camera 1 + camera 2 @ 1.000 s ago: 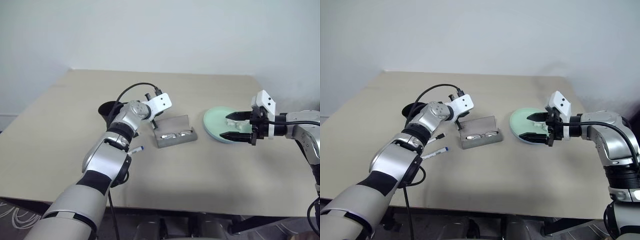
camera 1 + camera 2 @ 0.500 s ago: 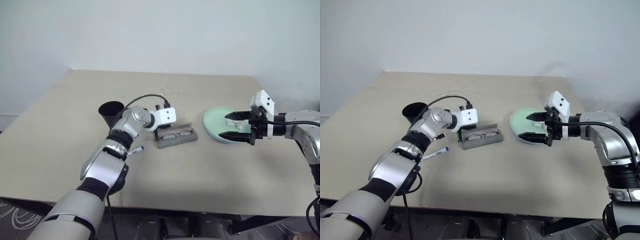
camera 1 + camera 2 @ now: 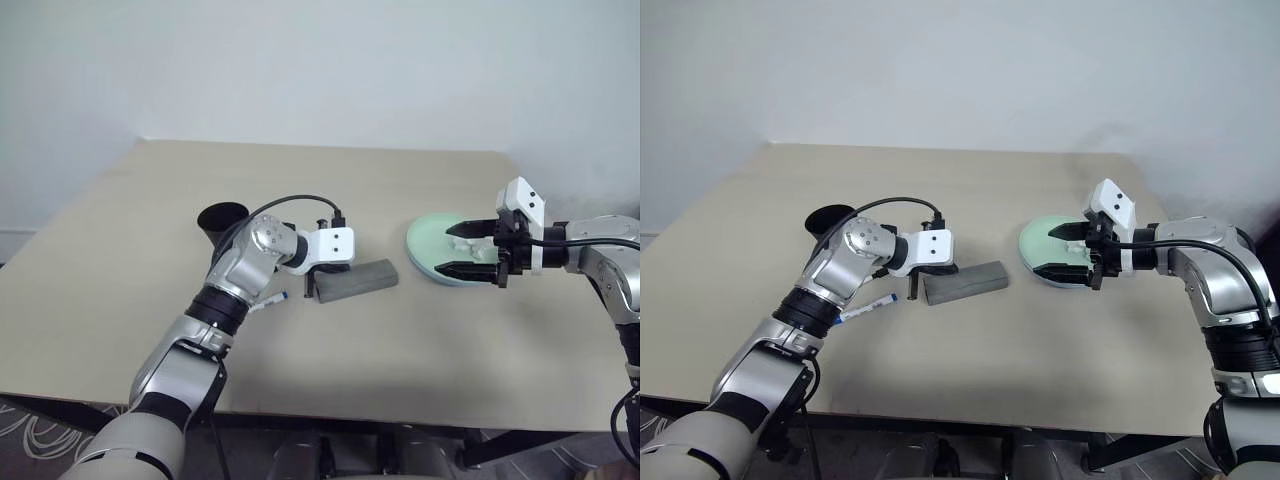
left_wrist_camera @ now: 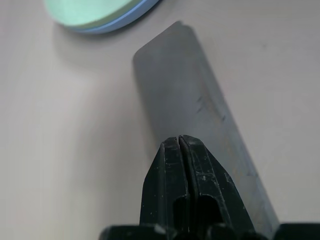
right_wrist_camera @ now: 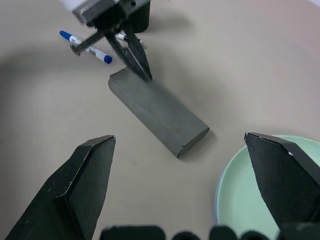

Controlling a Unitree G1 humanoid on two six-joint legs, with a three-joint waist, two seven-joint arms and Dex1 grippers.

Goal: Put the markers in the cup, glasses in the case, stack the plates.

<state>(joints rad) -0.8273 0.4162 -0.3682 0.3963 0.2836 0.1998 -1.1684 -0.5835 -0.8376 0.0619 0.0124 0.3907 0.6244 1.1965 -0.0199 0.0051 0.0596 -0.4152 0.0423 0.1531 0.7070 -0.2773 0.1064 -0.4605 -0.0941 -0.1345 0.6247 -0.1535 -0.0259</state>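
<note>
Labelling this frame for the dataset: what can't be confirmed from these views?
- Glasses: the grey case is shut, so its contents are hidden.
- Black marker: the left gripper and its mount cover most of it in the right wrist view; the blue-capped marker is clear.
- Light blue plate: only a rim peeks from under the mint green plate.
- Black cup: the left arm covers its near side.

A big table [image 3: 420,330] with a smooth, light brown top takes up most of the room. Behind it stands a plain wall [image 3: 330,70], pale and bare. The light is soft and even. Under the table's front edge, at the left corner, a bit of floor [image 3: 30,435] with loops of pale cable on it peeks out.
</note>
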